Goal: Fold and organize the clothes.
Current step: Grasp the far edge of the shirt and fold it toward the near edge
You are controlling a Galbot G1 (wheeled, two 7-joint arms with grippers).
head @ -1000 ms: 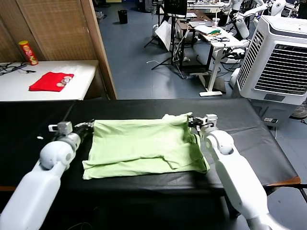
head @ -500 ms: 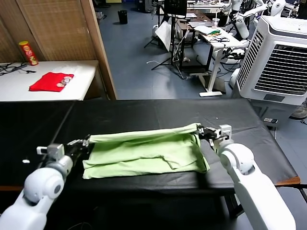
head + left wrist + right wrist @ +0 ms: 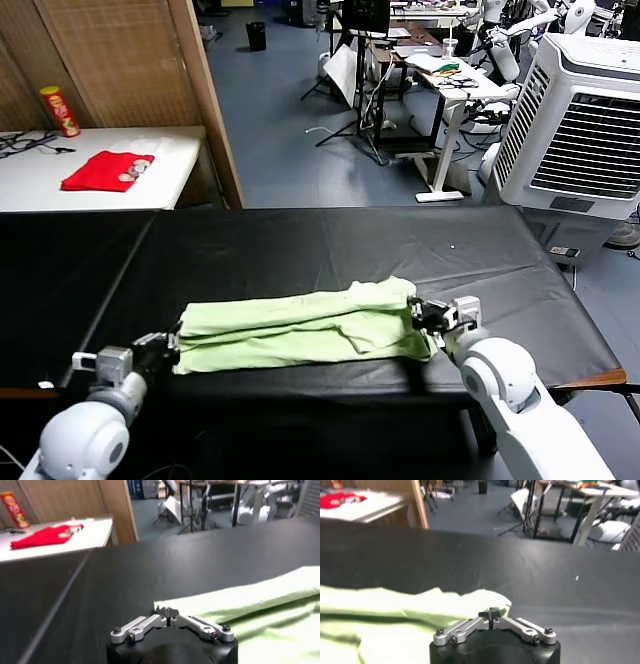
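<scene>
The pale green shirt point(image 3: 300, 325) lies folded into a long narrow band near the front edge of the black table point(image 3: 300, 245). My left gripper point(image 3: 165, 345) sits at the band's left end, shut, with its tips on the corner of the top layer of cloth point(image 3: 250, 605). In the left wrist view the left gripper's point(image 3: 169, 614) jaws meet at that corner. My right gripper point(image 3: 425, 312) is at the band's right end, also shut. In the right wrist view the right gripper's point(image 3: 491, 614) tips pinch the rounded edge of the green fabric point(image 3: 395, 610).
A small red cloth point(image 3: 105, 170) and a yellow-red can point(image 3: 58, 110) lie on a white side table at the back left. A wooden partition point(image 3: 205, 100) stands behind the table. A large white cooler point(image 3: 585, 130) stands at the right. The table's front edge is close to both grippers.
Both grippers have pulled the shirt's far edge toward the table's front edge, folding it over the near half. The shirt went from a wide spread to a narrow band.
</scene>
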